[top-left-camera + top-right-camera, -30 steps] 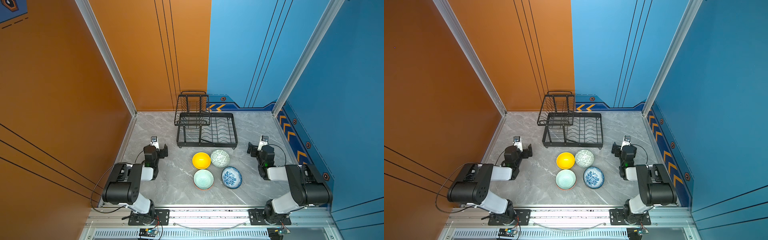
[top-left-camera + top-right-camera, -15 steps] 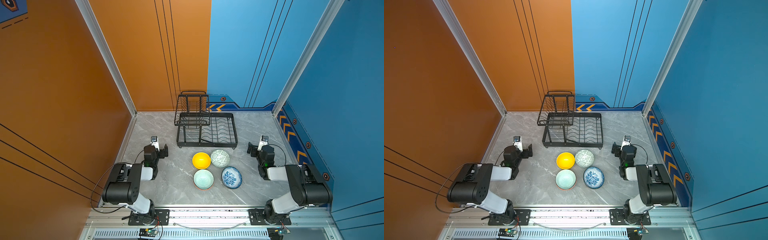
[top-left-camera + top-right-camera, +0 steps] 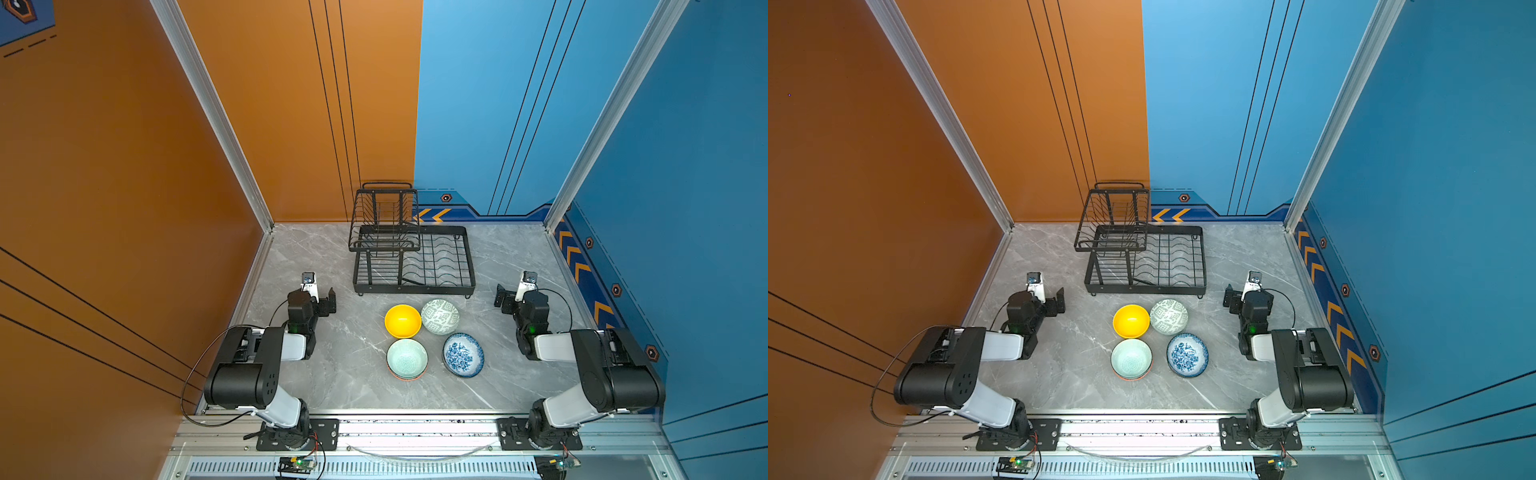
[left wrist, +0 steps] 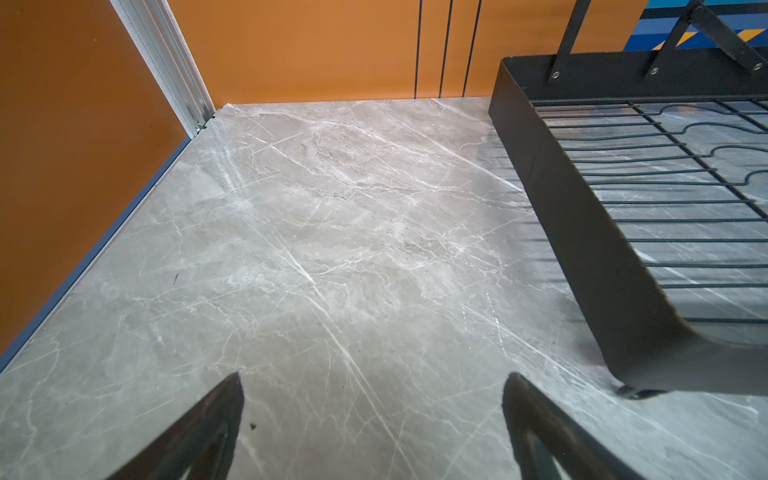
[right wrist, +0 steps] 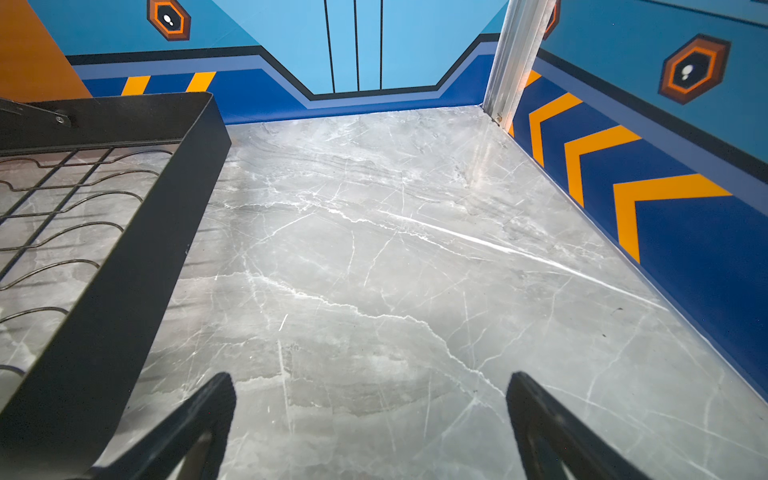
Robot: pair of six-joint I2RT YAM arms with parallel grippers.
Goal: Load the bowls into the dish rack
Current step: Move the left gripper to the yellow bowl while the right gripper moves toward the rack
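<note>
Grey marble desk [image 3: 353, 345], viewed from its near edge.

Dish rack [image 3: 415, 286] [image 3: 1146, 286]: black wire, standing towards the far edge, roughly midway between the left and right edges. Its raised basket tier is at the left end, and the slotted lower tray runs rightward from there.

Bowls: clustered on the desk just in front of the rack's near wall. All are upright and all are outside the rack.
- The yellow bowl [image 3: 402, 321] [image 3: 1131, 321] and the grey-green patterned bowl [image 3: 440, 316] [image 3: 1168, 316] form the far pair. Their rims touch or very nearly touch; I cannot tell which.
- The pale mint bowl [image 3: 407, 358] [image 3: 1131, 358] and the blue-and-white floral bowl [image 3: 463, 354] [image 3: 1187, 354] form the near pair and stand apart from each other.
- The mint bowl sits nested in an orange-rimmed bowl [image 3: 409, 377], of which only the rim shows.

Left pincer [image 3: 321, 296] [image 4: 374, 382]: low over the desk near the left edge, jaws wide, holding nothing. It points towards the far edge. In the left wrist view the rack's side wall [image 4: 582, 232] and corner foot lie off to the right, with bare marble between the fingertips [image 4: 232, 399]. The bowl cluster lies to its right and closer to the near edge, well apart from it. The yellow bowl is the nearest.

Right pincer [image 3: 512, 296] [image 5: 371, 380]: low near the right edge, jaws likewise wide and holding nothing, pointing towards the far edge. The rack's right wall [image 5: 137, 249] stands just beside its line. The bowls lie to its left and closer to the near edge, apart from it. The grey-green and floral bowls are the nearest.
</note>
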